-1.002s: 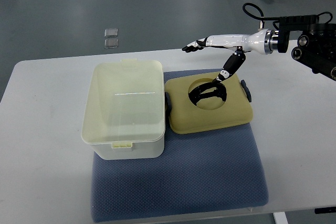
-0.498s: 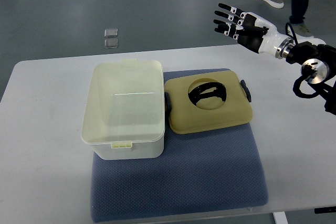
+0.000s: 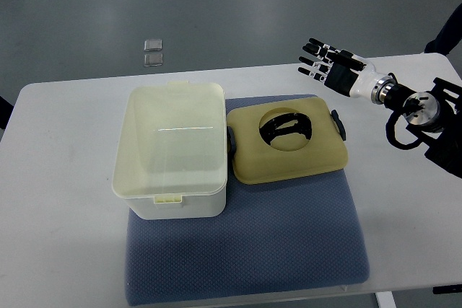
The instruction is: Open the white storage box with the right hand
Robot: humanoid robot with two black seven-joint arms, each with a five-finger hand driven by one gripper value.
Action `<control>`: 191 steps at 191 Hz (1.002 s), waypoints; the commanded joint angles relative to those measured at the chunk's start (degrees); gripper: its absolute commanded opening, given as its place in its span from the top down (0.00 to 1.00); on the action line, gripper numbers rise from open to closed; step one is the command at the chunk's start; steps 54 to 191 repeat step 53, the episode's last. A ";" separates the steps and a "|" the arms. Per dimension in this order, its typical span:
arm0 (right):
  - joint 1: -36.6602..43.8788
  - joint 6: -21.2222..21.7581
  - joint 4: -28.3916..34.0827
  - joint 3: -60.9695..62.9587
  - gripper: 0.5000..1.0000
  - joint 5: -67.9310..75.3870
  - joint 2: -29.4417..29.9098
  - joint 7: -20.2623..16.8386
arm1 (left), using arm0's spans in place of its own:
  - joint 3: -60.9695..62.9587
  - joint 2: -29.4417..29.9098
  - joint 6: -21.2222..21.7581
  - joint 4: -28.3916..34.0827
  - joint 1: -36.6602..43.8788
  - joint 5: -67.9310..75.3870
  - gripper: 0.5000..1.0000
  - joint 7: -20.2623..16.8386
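One white storage box sits open on the blue mat on the desk, its lid lying just beside it, so the job looks done, and the right hand hovers apart, fingers spread wide, holding nothing.

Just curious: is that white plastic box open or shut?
Open: white plastic box shows its empty inside; its beige lid lies beside it.

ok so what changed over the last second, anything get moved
Only the right hand moved: it lifted off the lid's handle recess, swung up and right, and now hovers open past the lid's far right corner. The lid, white storage box and blue mat stayed put.
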 commanded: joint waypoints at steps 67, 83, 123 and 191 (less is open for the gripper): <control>-0.43 0.59 -0.04 2.61 0.13 -0.07 0.00 0.07 | 0.00 0.00 -0.05 0.00 0.00 0.00 0.00 0.00; -0.43 0.59 -0.04 2.61 0.13 -0.07 0.00 0.07 | 0.00 0.00 -0.05 0.00 0.00 0.00 0.00 0.00; -0.43 0.59 -0.04 2.61 0.13 -0.07 0.00 0.07 | 0.00 0.00 -0.05 0.00 0.00 0.00 0.00 0.00; -0.43 0.59 -0.04 2.61 0.13 -0.07 0.00 0.07 | 0.00 0.00 -0.05 0.00 0.00 0.00 0.00 0.00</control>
